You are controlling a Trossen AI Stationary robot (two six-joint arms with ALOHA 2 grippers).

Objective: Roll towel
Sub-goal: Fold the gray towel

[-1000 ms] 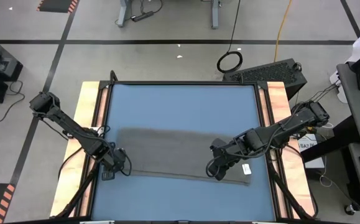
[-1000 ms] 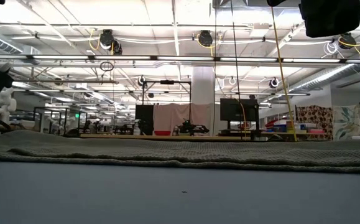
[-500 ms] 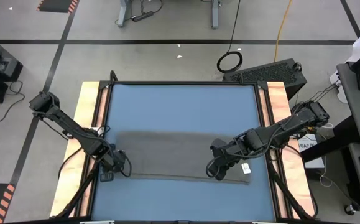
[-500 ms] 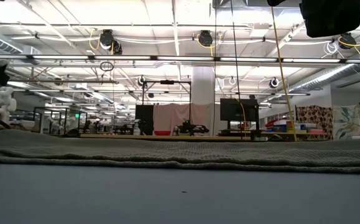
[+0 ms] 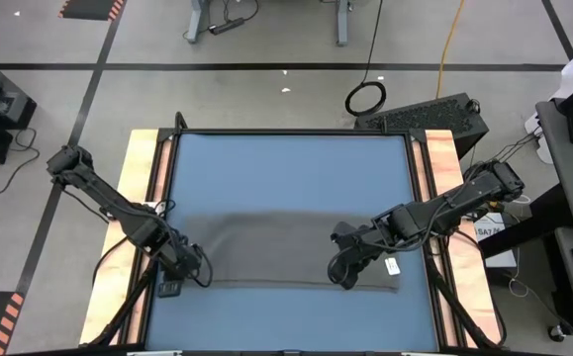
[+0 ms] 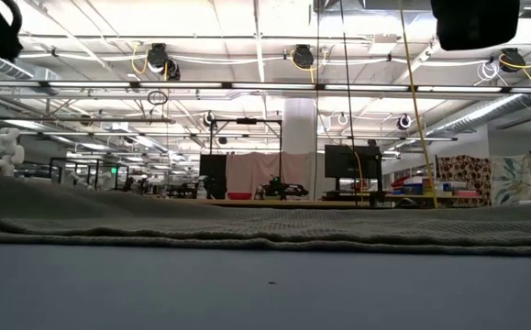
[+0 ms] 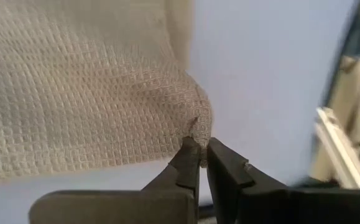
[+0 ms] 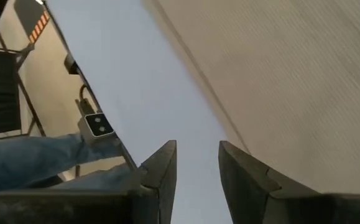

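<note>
Towel [image 5: 286, 252], dark grey, lies flat as a wide band across the lower half of the blue worktop [image 5: 286, 168], with a small white tag [image 5: 393, 267] near its right end. At about 8 o'clock, the left end effector [image 7: 199, 163] is pressed together, pinching the towel's corner. At about 4 o'clock, the right end effector [image 8: 196, 165] hovers at the towel's near edge, fingers spread apart, gripping nothing.
</note>
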